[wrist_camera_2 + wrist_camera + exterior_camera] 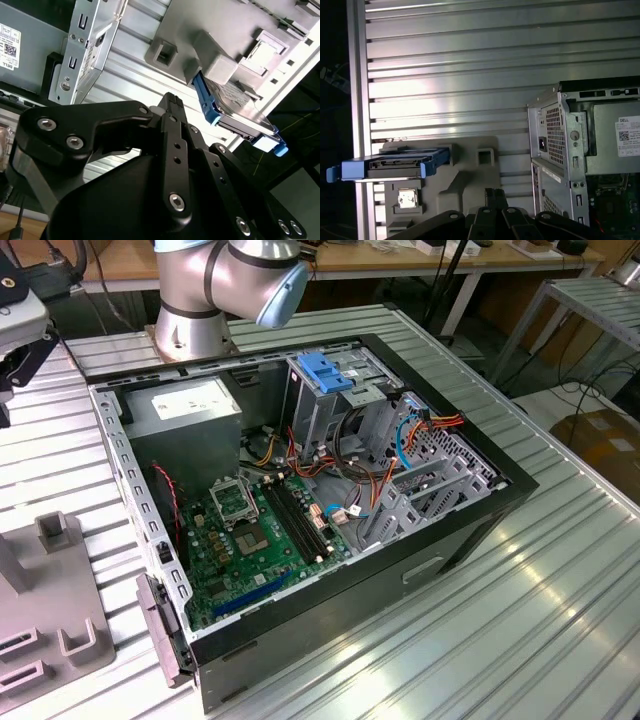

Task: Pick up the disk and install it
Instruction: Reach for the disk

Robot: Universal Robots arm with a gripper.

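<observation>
The disk [395, 165] is a flat dark-grey drive with bright blue side rails. It stands on edge in a grey holder [465, 175] on the ribbed metal table. In the second wrist view the disk [235, 112] leans out of the same holder [220, 65], its blue end tab sticking out. My gripper [492, 194] hangs above the table between the holder and the open computer case [570, 150], apart from the disk. Its black fingertips [172, 102] are pressed together with nothing between them.
The computer case [330, 490] lies open on the table, with a green motherboard [250, 530], a grey power supply [185, 415] and a drive cage with a blue latch piece [325, 370]. The arm's base [195, 310] stands behind the case. The grey holder [60, 590] is at the exterior view's left.
</observation>
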